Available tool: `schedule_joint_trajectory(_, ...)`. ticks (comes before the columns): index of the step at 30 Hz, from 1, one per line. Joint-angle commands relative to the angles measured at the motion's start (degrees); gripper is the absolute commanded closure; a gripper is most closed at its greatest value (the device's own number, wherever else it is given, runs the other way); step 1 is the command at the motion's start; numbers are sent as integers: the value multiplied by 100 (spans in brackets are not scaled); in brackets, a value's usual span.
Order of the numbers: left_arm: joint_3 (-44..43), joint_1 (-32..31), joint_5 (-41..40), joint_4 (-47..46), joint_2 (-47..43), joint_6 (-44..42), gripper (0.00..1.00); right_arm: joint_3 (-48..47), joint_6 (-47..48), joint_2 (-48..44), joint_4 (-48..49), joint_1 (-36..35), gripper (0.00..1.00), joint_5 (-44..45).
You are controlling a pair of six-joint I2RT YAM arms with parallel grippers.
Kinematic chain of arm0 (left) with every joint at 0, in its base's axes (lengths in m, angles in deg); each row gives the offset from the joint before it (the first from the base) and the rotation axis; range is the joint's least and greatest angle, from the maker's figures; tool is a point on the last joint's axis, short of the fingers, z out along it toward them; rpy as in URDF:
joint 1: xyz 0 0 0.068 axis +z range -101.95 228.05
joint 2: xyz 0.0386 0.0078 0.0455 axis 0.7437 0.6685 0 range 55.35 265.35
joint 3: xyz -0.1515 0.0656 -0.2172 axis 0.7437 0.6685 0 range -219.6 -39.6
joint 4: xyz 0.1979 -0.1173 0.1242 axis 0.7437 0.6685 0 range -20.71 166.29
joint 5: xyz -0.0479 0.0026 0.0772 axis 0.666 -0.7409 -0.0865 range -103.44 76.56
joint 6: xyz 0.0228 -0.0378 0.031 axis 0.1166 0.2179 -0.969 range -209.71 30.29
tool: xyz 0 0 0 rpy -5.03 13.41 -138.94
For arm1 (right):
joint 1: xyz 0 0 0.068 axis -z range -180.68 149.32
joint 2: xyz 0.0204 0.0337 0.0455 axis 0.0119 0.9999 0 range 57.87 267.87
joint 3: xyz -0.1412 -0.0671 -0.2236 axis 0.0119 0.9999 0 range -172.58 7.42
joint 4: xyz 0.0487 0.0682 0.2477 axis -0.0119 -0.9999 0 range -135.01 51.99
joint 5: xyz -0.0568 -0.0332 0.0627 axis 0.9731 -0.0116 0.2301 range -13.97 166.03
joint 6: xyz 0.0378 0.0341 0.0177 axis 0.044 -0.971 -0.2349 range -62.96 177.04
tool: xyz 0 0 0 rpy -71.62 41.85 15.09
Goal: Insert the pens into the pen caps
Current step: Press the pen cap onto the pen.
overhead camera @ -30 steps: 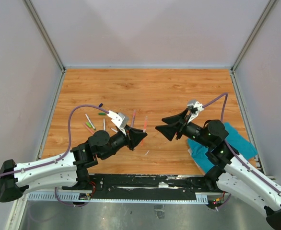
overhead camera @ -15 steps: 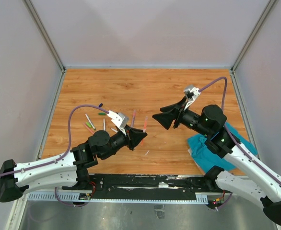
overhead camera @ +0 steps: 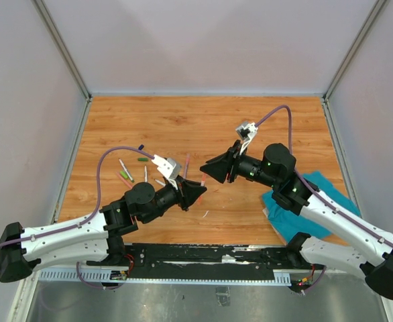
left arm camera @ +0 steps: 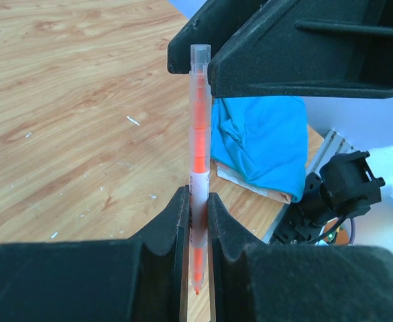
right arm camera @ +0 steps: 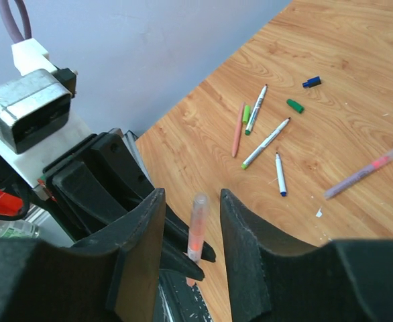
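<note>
The left jaws are squeezing the orange pen (left arm camera: pixel 199 134). Its far end is poking between the right jaws, standing open and maybe not touching it.

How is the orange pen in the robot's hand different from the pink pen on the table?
The orange pen is pinched in the left hand; the pink pen lies loose on the table. The orange pen is up in the air, its end between the open fingers of the right hand; the pink pen lies flat, touched by nothing. Both are slim with pale barrels.
</note>
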State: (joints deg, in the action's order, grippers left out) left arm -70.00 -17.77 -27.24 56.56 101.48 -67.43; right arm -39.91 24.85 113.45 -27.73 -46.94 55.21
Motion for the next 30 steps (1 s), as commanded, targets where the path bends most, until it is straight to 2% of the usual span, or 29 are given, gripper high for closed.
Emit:
schedule_joint_trajectory(1,-90,-60,44,-174,25,-54,99,-199,-83,-3,323,-95,64,-83)
schedule_joint_trajectory(10,-106,-59,35,-143,-12,-61,99,-137,-47,89,299,-110,76,-58)
schedule_joint_trajectory(17,-114,-54,-8,-140,-33,-55,100,-121,4,136,247,-115,99,-147)
schedule_joint_trajectory(30,-526,-56,27,-189,-300,-15,100,492,143,-106,31,-411,99,23)
